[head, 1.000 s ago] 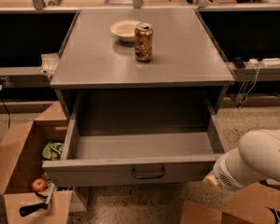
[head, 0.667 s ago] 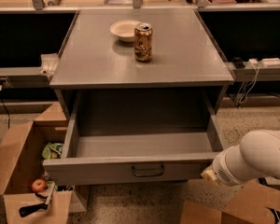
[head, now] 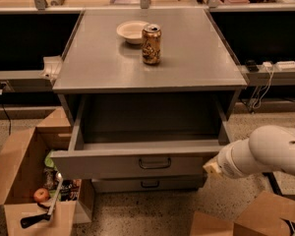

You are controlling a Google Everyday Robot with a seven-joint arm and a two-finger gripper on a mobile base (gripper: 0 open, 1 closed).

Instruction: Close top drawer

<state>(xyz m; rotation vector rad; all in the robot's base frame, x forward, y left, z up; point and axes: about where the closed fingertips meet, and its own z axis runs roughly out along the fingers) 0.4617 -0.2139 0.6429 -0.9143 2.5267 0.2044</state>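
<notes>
The top drawer (head: 113,165) of the grey metal cabinet (head: 187,63) stands pulled far out, and its deep box looks empty. Its plain front panel carries a small dark wire handle (head: 155,163) at the centre. My white arm (head: 265,154) comes in from the right. My gripper (head: 210,168) is at the arm's tip, right at the right end of the drawer's front panel; most of it is hidden behind the arm.
A slimmer drawer front (head: 147,184) shows below. A brown can (head: 151,44) and a white bowl (head: 132,31) stand on the cabinet top. An open cardboard box (head: 24,191) with an apple and tools sits at left; more boxes (head: 265,218) at lower right.
My arm has moved left, bringing its tip up to the right end of the drawer front. The drawer looks less far out than before.
</notes>
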